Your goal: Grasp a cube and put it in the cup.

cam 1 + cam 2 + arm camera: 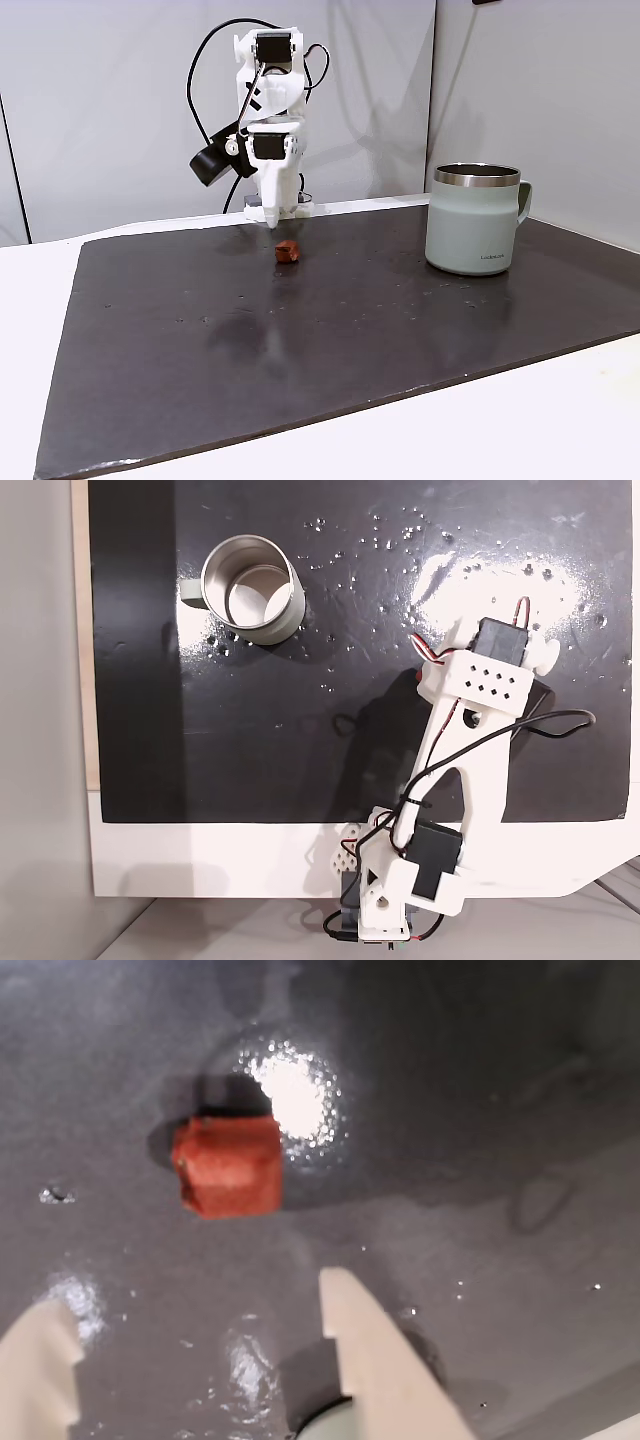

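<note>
The cube (228, 1165) sits alone on the dark mat (330, 330), a small brick-red block with nothing touching it, and in the wrist view a bright glare patch lies on the mat just beside its upper right corner. Below the cube in that same view come the two pale fingers (375, 1360) of the gripper (190, 1320), spread wide with bare mat between them and holding nothing; the cube lies beyond their tips, roughly in line with the gap. In a fixed view the cube (287, 251) rests just in front of and slightly to the right of the gripper (270, 222), whose tip points down close to the mat; whether it touches the surface is hard to tell from this angle. The white arm (268, 110) stands folded behind the cube, with black cables looping from its top. Well to the right of the cube in that view stands the cup (473, 218), upright, grey-green with a steel rim and its handle on the right. From above, the cup (275, 628) shows an open mouth, far from the arm (450, 770). The mat lies on a white tabletop (40, 300)
</note>
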Available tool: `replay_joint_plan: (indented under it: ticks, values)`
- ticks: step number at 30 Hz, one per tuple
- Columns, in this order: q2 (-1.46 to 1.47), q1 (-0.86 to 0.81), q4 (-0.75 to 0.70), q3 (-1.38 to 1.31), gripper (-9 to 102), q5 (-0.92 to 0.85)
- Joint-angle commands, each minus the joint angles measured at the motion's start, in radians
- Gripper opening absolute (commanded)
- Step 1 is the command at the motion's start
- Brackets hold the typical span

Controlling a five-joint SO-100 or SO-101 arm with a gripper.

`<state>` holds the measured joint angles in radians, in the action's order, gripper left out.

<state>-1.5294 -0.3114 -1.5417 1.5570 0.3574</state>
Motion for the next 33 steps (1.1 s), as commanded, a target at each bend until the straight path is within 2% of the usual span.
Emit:
replay_joint_plan:
  ticks: [1, 33]
  values:
    - [0.018, 0.012, 0.023, -0.055, 27, 0.011]
    - [0.138, 0.008, 0.17, 0.089, 25, -0.023]
